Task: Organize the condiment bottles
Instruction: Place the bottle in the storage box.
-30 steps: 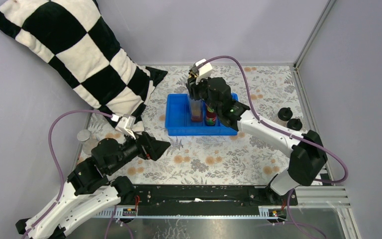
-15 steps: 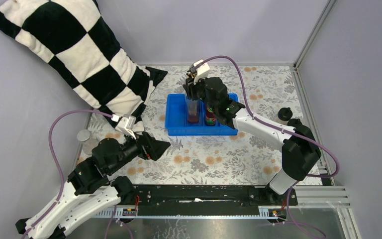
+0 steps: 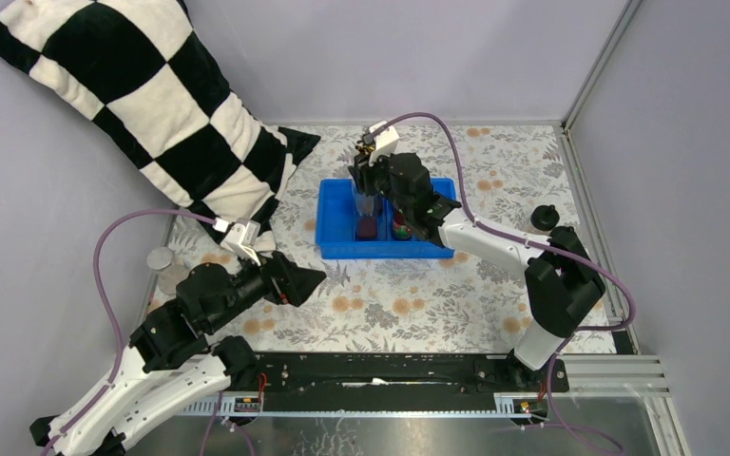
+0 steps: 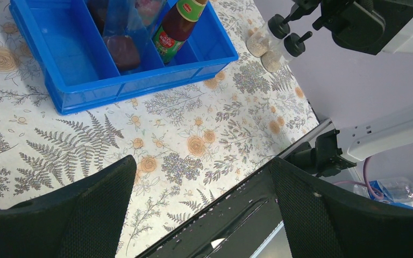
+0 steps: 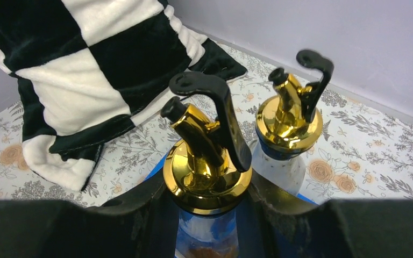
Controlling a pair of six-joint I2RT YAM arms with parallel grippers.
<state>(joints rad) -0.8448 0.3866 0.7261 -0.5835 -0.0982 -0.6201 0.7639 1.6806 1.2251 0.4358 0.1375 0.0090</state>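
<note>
My right gripper (image 3: 371,180) (image 5: 207,215) is shut on the neck of a clear gold-spouted bottle (image 5: 207,166) (image 4: 122,49), which stands upright inside a middle compartment of the blue tray (image 3: 337,249) (image 4: 140,86). A second gold-spouted bottle (image 5: 287,121) stands just beyond it. A dark labelled bottle (image 3: 401,228) (image 4: 173,32) is in the compartment to the right. Two black-capped shakers (image 4: 271,45) (image 3: 543,218) stand on the table right of the tray. One pale-lidded jar sits at the left edge. My left gripper (image 3: 312,276) (image 4: 201,199) hovers open and empty near the front left.
A black-and-white checked pillow (image 3: 143,104) (image 5: 80,80) leans on the back left wall, its corner close to the tray. The enclosure walls close the back and right sides. The black base rail (image 3: 390,370) runs along the near edge.
The right arm has shifted slightly left with the gold-spouted bottle, which now sits a little lower in the tray. The left arm has not moved.
</note>
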